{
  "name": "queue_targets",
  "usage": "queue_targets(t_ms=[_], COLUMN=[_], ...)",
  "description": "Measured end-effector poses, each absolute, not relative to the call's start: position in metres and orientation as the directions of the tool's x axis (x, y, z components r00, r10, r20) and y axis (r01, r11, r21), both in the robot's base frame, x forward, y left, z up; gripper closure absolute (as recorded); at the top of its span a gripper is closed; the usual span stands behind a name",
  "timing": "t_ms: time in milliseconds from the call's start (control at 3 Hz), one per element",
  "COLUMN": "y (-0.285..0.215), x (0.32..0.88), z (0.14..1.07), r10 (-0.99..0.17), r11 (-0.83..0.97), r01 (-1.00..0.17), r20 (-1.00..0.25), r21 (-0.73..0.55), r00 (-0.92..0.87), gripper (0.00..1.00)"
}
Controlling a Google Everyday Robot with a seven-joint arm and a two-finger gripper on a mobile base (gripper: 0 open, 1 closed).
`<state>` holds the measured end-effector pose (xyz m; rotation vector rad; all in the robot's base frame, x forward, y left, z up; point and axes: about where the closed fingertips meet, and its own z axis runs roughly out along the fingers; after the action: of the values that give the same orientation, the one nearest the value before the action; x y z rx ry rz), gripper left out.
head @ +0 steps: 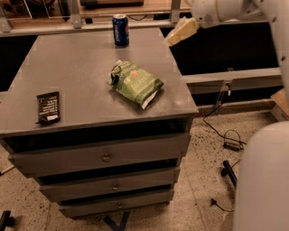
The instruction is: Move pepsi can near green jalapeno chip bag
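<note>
The pepsi can [120,30] is dark blue with white lettering and stands upright at the far edge of the grey cabinet top [76,67]. The green jalapeno chip bag [135,83] lies wrinkled near the right middle of the top, well in front of the can. My gripper [180,31] hangs above the far right edge of the cabinet, to the right of the can and apart from it, on the white arm [226,11] that reaches in from the upper right. It holds nothing that I can see.
A flat black wrapper [48,107] lies near the front left of the top. The cabinet has three drawers [106,157] below. A rail and shelf [90,22] run behind it. Cables [226,135] lie on the floor at right, beside my white base [264,180].
</note>
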<state>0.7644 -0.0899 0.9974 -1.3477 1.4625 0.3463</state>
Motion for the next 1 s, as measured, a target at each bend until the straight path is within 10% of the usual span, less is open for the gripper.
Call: queue_targets(t_ms=[1000], y=[-0.075], x=[0.837], z=[1.008], r10=[-0.400], r11=[0.525], r01=[-0.765], r20=[-0.902], r21=[-0.372], r00=[0.163], gripper=[0.00])
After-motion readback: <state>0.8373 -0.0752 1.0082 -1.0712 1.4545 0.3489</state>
